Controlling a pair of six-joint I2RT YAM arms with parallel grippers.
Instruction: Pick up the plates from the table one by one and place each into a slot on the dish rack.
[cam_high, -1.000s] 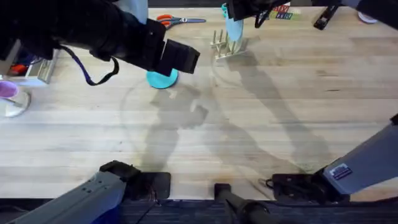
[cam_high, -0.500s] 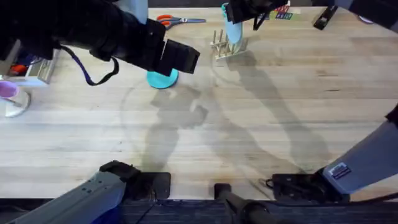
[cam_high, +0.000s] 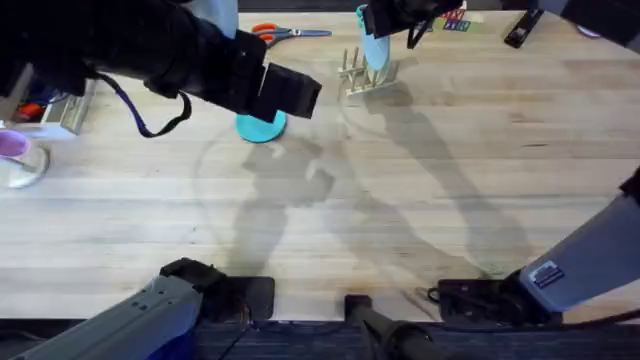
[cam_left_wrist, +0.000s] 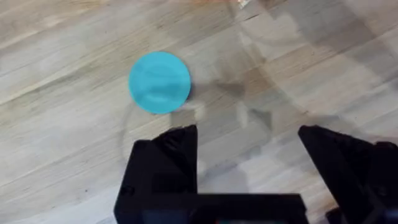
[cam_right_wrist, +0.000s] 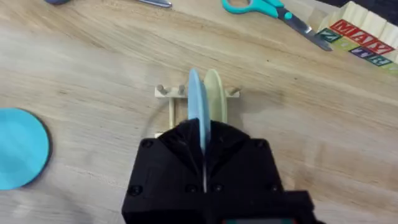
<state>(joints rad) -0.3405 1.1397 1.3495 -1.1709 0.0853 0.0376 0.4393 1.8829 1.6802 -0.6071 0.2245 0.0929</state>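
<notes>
The right gripper (cam_right_wrist: 202, 155) is clamped on the rim of the pale blue plate (cam_right_wrist: 196, 102), held on edge directly ahead of its fingers over the dish rack (cam_right_wrist: 166, 93). The plate looks light, stiff and slick, so an edge pinch seems best. A cream plate (cam_right_wrist: 214, 93) stands just beside it, crowding the slot. The left gripper (cam_left_wrist: 249, 149) hangs spread wide, with the teal plate (cam_left_wrist: 159, 82) flat on the table (cam_left_wrist: 62, 124) ahead of it.

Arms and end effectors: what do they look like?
Both arms are black above pale grey base links; the right base link carries a small blue-and-white label. A dark blue cable loops off the left arm. The left end effector has blocky matte black fingers.
</notes>
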